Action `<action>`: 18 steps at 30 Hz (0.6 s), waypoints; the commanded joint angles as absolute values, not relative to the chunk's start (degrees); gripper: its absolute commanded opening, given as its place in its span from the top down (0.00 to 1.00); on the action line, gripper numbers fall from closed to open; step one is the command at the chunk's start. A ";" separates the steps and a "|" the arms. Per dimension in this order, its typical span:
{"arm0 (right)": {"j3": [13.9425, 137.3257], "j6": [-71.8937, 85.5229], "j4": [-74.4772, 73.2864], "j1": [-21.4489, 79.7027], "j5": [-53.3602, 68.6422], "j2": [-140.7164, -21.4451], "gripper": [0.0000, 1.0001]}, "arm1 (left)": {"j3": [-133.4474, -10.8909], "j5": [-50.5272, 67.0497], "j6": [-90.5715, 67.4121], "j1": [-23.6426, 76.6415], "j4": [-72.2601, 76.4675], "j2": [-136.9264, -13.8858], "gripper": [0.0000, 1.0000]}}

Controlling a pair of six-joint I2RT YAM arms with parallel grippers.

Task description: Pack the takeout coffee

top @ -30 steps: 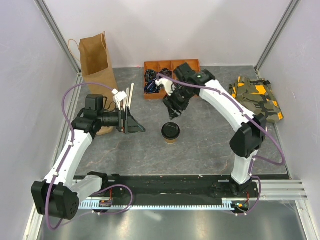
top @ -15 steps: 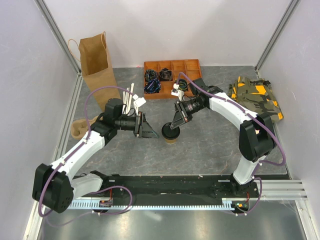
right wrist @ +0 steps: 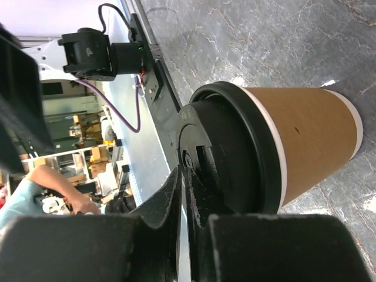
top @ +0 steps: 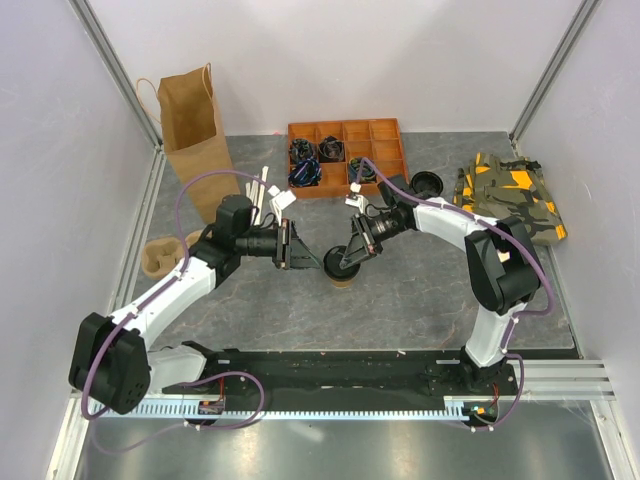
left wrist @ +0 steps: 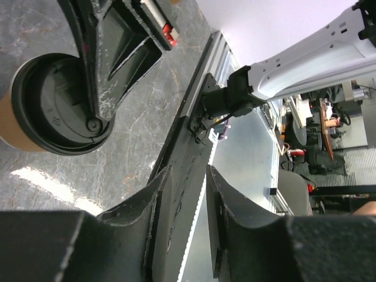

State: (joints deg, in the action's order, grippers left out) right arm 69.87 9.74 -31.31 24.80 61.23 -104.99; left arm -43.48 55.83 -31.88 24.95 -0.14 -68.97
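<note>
The takeout coffee (top: 340, 276) stands upright mid-table, a tan paper cup (right wrist: 305, 138) with a black lid (right wrist: 235, 158). My right gripper (top: 351, 256) comes down on it from the right. Its fingertips (right wrist: 189, 171) are shut together with nothing between them and rest on the lid's top. My left gripper (top: 315, 262) lies level just left of the cup and apart from it. Its jaws (left wrist: 189, 176) stand a narrow gap apart, empty. In the left wrist view the lidded cup (left wrist: 50, 108) shows with the right gripper's fingers (left wrist: 111, 70) on it.
A brown paper bag (top: 190, 115) stands at the back left. An orange compartment tray (top: 370, 135) sits at the back, a loose black lid (top: 428, 183) and a camouflage cloth (top: 515, 195) at the right. A tan cup carrier lies at the left, white sticks (top: 262, 192) near it.
Both arms have swung in to the cup. The right gripper closed and came down onto the lid. The left gripper narrowed and moved right, up to the cup's side.
</note>
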 commanded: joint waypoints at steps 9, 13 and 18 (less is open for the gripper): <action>68.29 8.61 -28.92 23.56 64.25 -108.19 0.89 | -58.26 27.09 -7.04 35.93 -24.42 -72.95 0.72; 68.55 8.79 -28.92 23.12 64.25 -109.07 0.89 | -63.09 20.06 -2.56 38.14 -27.16 -75.40 0.74; 68.38 8.96 -29.00 23.03 63.90 -109.42 0.90 | -66.70 17.32 -0.27 40.25 -27.77 -79.79 0.77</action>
